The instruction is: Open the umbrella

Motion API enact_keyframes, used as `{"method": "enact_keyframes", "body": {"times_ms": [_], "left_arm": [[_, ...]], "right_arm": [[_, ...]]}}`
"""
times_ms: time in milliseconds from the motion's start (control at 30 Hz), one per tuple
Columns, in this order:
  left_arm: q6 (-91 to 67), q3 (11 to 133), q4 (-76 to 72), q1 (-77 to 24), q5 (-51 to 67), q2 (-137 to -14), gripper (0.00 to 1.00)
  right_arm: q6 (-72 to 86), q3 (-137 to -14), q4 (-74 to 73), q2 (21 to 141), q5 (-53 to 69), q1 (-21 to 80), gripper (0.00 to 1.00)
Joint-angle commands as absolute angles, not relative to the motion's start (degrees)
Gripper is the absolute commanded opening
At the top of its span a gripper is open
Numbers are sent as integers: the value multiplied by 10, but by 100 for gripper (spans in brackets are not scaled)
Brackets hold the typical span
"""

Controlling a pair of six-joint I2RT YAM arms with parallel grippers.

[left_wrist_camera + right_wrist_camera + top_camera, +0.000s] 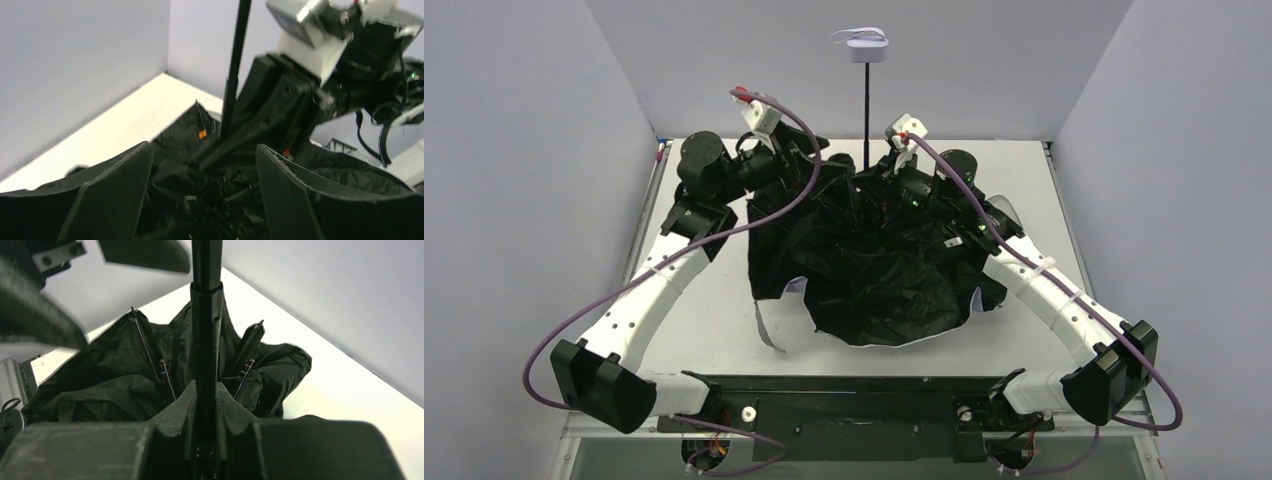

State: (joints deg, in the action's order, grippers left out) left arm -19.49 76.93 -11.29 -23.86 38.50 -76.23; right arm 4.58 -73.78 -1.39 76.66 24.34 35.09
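Note:
The umbrella (874,280) lies upside down on the table, its crumpled black lining facing up and a lavender edge showing at the front. Its thin black shaft (865,110) stands up, with the lavender handle (865,47) and loop strap at the top. My right gripper (876,172) is shut on the shaft (206,315) low down, just above the ribs; the fingers (177,410) press it from both sides. My left gripper (822,165) is open, its jaws spread over the lining and ribs (220,190) just left of the shaft (235,65), holding nothing.
The white table (704,300) is enclosed by grey walls at the left, back and right. In the left wrist view the right arm's wrist and camera (320,55) sit close behind the shaft. A black rail (844,395) runs along the near edge between the arm bases.

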Motion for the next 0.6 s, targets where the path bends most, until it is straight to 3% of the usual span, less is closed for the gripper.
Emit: {"method": "enact_keyframes", "body": {"times_ms": [0,233,567], "left_arm": [[-132,737,-48,-251,381,-717,70],[11,715,96,-318,393,-718,49],[83,600,161,-286,334,-704,25]], "right_arm": [[30,-741,74,736,217,347,0],[19,-761,102,738,212,347,0],[12,-805,114,723,200,344,0]]}}
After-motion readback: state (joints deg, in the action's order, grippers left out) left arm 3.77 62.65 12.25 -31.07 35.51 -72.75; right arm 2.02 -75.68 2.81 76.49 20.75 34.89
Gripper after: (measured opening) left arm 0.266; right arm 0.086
